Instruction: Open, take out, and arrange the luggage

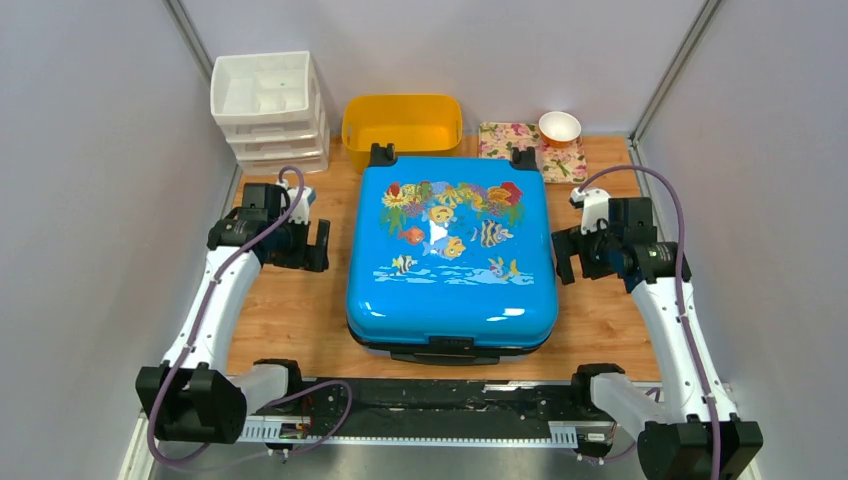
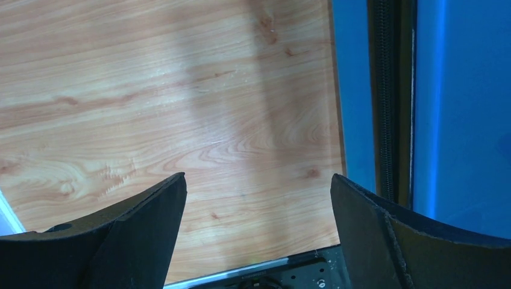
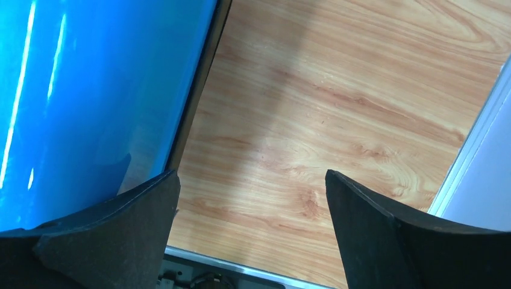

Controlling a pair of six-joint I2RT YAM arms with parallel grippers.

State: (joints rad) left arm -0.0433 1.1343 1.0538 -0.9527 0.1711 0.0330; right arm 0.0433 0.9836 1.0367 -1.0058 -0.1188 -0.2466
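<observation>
The luggage, a glossy bright-blue hard-shell suitcase printed with cartoon fish, lies flat and closed in the middle of the wooden table, black wheels at its far edge. My left gripper hovers open just off its left side; in the left wrist view the blue shell and its black zipper band fill the right edge, and only bare wood lies between my fingers. My right gripper stands open beside the case's right side. The right wrist view has the blue shell at left, nothing between the fingers.
A yellow plastic tub stands behind the suitcase. A white drawer unit sits at the back left. A floral mat with a small bowl lies at the back right. Grey walls close in on both sides.
</observation>
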